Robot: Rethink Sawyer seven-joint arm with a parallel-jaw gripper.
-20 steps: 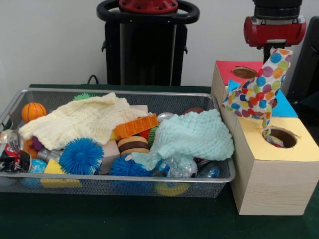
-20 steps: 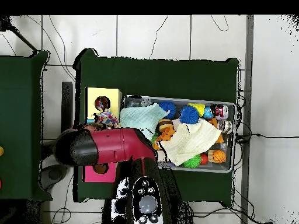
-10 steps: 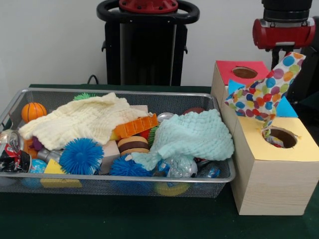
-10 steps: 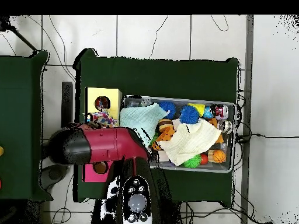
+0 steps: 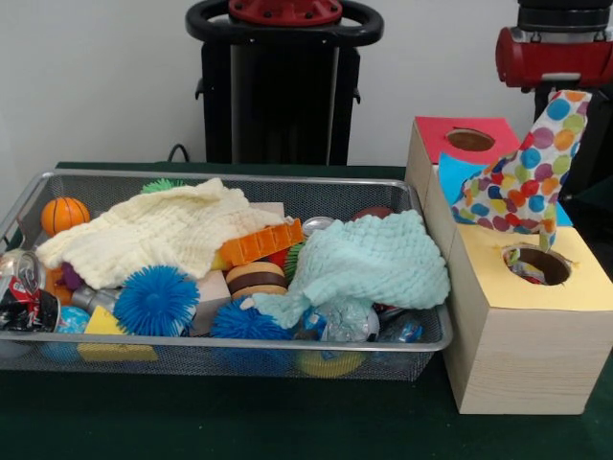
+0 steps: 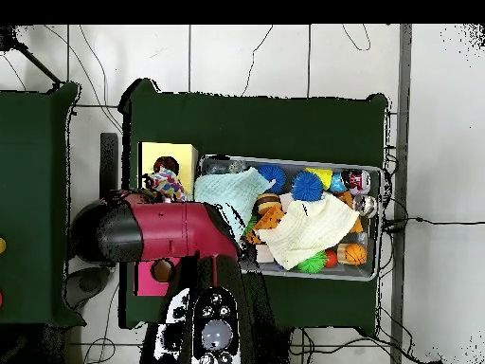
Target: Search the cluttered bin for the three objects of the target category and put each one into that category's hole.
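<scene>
Hanging above the wooden sorting box, a polka-dot cloth is dangling from the red arm, its long axis running steeply from the arm down toward the round hole in the yellow panel, with the lower tip just over that hole's rim; the pincer itself is hiding behind the fabric, so it is impossible to tell how wide it is standing, though the cloth is evidently hanging from it. Judging from this, the drop is depending on the cloth's tip lining up directly over the yellow hole and not the red-topped hole behind it. Lying in the wire bin on the green desk are two more cloths, a cream one and a mint one, draping over spiky blue balls and other toys. A crushed can at the bin's end is showing printing too small to read
</scene>
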